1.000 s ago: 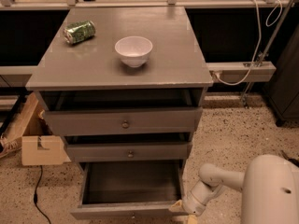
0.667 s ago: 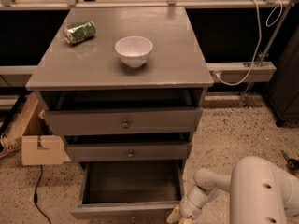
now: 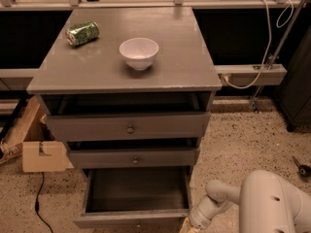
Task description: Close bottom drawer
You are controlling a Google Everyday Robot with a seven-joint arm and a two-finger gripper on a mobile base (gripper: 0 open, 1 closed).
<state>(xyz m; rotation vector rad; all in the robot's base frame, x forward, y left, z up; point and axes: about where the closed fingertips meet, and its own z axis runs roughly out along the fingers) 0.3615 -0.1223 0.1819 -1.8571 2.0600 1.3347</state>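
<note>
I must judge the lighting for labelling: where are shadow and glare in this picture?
Camera view: the cabinet top shows a mild sheen, no hard glare; the bottom drawer is open, its inside in shadow; the gripper, at the frame's lower edge by the drawer's right front corner, is dimly lit.

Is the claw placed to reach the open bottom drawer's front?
Probably yes: the claw sits low by the front right corner of the bottom drawer, with nothing visible between them.

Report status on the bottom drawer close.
Gripper low at the bottom drawer front right corner. Drawer pulled out, not yet closed. Nothing visible blocking its travel.
</note>
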